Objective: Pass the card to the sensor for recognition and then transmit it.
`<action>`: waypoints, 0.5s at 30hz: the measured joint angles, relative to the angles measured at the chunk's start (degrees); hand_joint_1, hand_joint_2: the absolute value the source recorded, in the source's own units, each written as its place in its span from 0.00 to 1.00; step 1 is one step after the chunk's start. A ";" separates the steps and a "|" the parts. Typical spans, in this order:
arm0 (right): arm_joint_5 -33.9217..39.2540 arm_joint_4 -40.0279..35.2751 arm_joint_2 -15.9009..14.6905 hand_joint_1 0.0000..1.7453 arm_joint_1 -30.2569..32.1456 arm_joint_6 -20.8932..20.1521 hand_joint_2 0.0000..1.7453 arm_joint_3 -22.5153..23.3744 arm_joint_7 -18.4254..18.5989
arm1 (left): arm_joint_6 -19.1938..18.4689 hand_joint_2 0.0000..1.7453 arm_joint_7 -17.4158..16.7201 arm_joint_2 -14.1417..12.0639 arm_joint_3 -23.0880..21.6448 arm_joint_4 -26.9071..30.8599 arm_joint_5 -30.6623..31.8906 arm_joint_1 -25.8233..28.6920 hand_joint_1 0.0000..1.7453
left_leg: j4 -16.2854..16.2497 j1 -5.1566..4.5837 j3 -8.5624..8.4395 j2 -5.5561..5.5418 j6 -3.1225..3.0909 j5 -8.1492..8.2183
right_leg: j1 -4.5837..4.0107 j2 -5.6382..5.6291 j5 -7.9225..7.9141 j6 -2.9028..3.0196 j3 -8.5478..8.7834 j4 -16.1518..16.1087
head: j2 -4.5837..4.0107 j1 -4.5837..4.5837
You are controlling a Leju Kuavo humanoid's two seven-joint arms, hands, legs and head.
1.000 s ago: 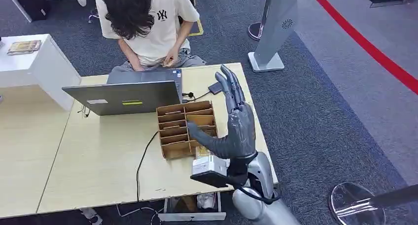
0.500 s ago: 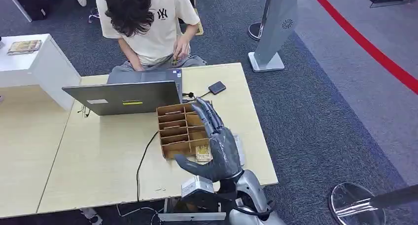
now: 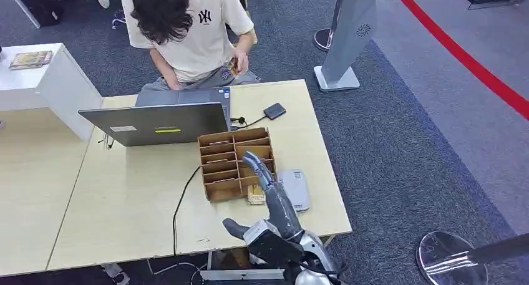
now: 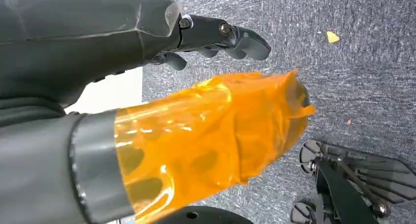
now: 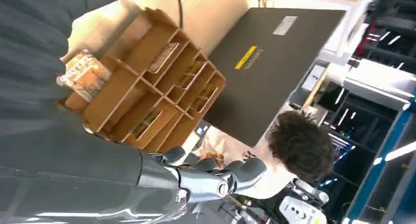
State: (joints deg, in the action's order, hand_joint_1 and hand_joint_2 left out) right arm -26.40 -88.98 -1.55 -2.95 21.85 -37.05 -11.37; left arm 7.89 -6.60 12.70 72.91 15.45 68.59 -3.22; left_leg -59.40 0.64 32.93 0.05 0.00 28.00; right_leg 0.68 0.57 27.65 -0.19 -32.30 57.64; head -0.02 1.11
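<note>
A wooden divider box (image 3: 236, 163) stands mid-table with cards in several slots. One patterned card (image 3: 256, 194) lies at its near right corner, also visible as the card (image 5: 81, 74) in the right wrist view. A flat grey sensor pad (image 3: 294, 188) lies just right of the box. My right hand (image 3: 269, 201) hovers low over the table's near edge, fingers stretched toward the box, holding nothing. My left hand (image 4: 147, 47) hangs over carpet with fingers extended and an orange-wrapped thumb (image 4: 206, 131), holding nothing. The seated person's hand holds a small card (image 3: 234, 64).
An open laptop (image 3: 159, 121) stands behind the box, with a cable running toward the near edge. A small black device (image 3: 274, 110) lies at the far right of the table. A white cabinet (image 3: 43, 79) is at the far left and a grey stand (image 3: 346, 35) beyond the table.
My right hand has dropped from raised high above the box to low at the table's near edge. The person's hand has lifted up with a card.
</note>
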 joint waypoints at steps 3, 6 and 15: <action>-2.96 0.97 -0.22 0.00 -0.07 1.80 1.00 -0.33 1.03 | 0.00 0.00 0.00 0.00 0.07 -0.15 0.00 0.01 0.00 | 0.00 0.00 0.00 0.00 0.00 0.00 | 0.00 0.01 0.00 0.00 0.00 0.00 | 0.00 0.00; -4.99 2.21 -0.48 0.00 -0.56 3.06 1.00 -0.92 1.88 | 0.02 0.00 0.00 -0.22 0.15 -0.53 0.02 -0.02 0.00 | 0.00 0.00 0.00 0.01 0.00 0.00 | 0.00 -0.02 0.00 0.00 0.00 0.00 | 0.00 0.00; -13.51 4.75 -0.55 0.00 -2.16 6.63 1.00 -1.16 4.94 | 0.02 0.00 0.00 -0.50 0.15 -0.55 0.37 -0.01 0.00 | 0.00 0.00 0.00 0.00 0.00 0.00 | 0.00 0.00 0.00 0.00 0.00 0.00 | 0.00 0.00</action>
State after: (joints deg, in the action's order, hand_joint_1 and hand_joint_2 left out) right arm -39.90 -84.23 -2.10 -5.11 28.48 -38.21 -6.42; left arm 7.91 -6.60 12.20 73.07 14.91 68.96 -3.24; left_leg -59.40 0.64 32.93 0.05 0.00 28.00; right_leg 0.68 0.58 27.65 -0.19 -32.30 57.64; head -0.02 1.11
